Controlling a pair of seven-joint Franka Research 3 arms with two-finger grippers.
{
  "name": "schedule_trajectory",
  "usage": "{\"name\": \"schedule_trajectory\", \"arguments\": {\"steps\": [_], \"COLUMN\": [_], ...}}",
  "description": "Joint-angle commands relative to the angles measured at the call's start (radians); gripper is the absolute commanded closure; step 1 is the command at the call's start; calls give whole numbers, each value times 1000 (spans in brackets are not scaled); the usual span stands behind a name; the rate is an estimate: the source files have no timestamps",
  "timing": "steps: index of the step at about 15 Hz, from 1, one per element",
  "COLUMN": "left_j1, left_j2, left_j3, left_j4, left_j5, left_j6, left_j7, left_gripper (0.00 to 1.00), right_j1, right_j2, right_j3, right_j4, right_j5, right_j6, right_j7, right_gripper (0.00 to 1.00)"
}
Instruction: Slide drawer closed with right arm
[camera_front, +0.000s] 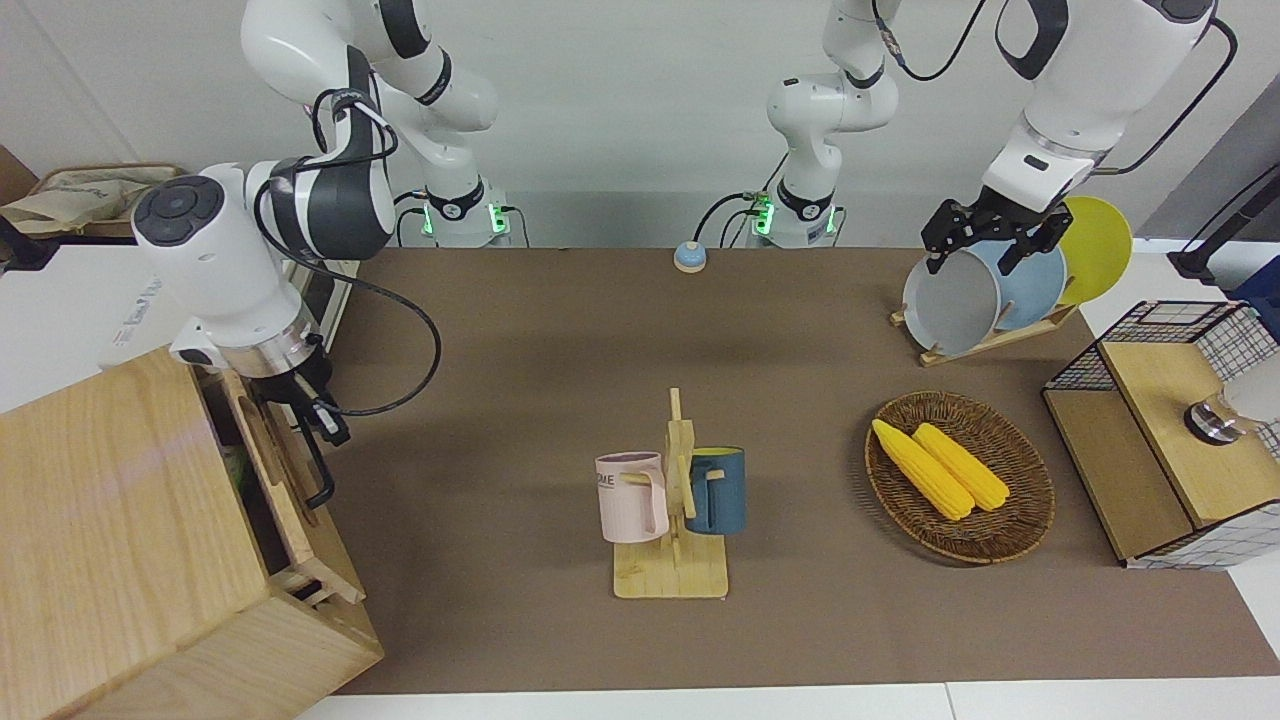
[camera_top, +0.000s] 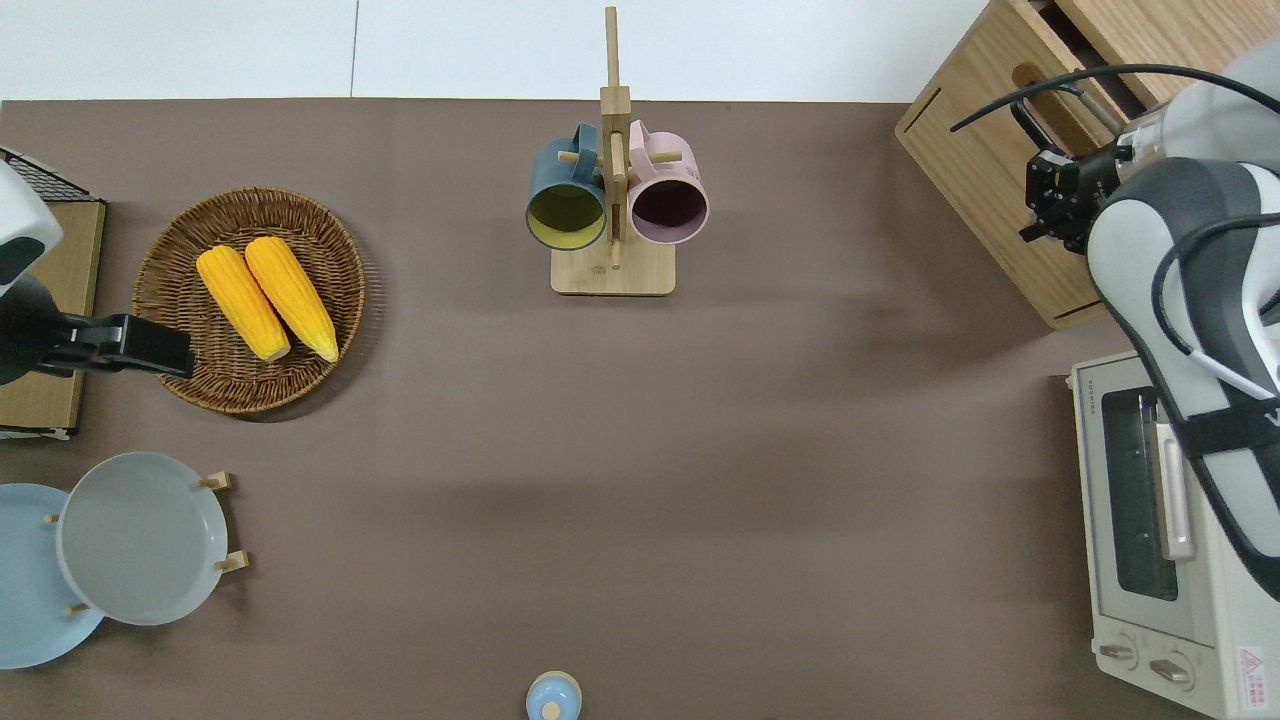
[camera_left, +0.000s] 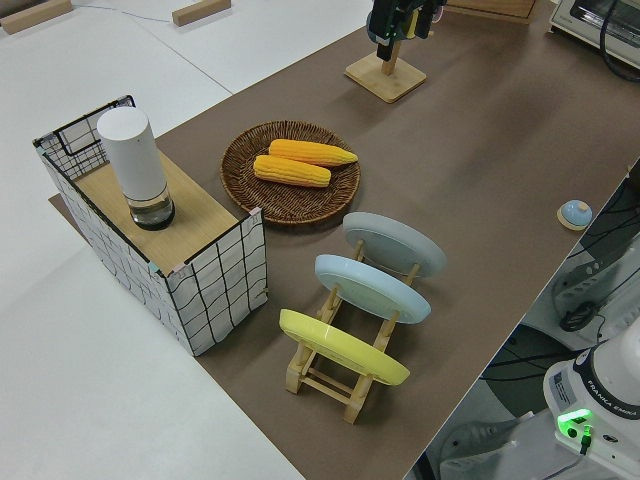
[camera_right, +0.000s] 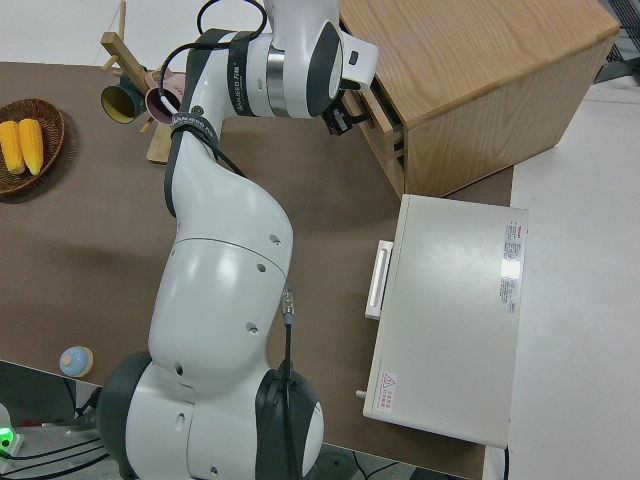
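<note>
While the right gripper (camera_front: 318, 415) sits against the drawer (camera_front: 268, 468), slightly open at the cabinet's (camera_front: 120, 540) three o'clock side, fingers too hidden to tell their state, an off-centre push near the loop handle (camera_front: 318, 470) could jam it askew.
</note>
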Motion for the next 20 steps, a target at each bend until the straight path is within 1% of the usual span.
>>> {"name": "schedule_trajectory", "arguments": {"steps": [1,5,9,13,15,20], "left_j1": [-7,-7,-7,-7,-7,-7], "left_j2": [-3,-4,-4,-4,-4,-4], "left_j3": [0,0,0,0,0,0], "left_j4": [10,10,9,10,10,10], "left_j5": [18,18,18,18,18,18], "left_j6": [-18,-18,-18,-18,-18,-18], "left_j7": [-10,-10,-10,-10,-10,-10], "left_gripper": [7,7,7,7,7,7], "right_j1": [-34,-47,-52,-52,-54,-29], "right_j2": [39,51,58,64,64,55], "right_j3": [21,23,24,26,32,31], "right_j4": [50,64,67,79,79,76], "right_j5": [-14,-14,-16,-16,-16,-14], "right_j6": [-21,-35,-39,-49,-47,-53], "right_j7": [-32,-60,-61,-60,-60,-60], "right_gripper": [1000,1000,1000,1000,1000,1000]}}
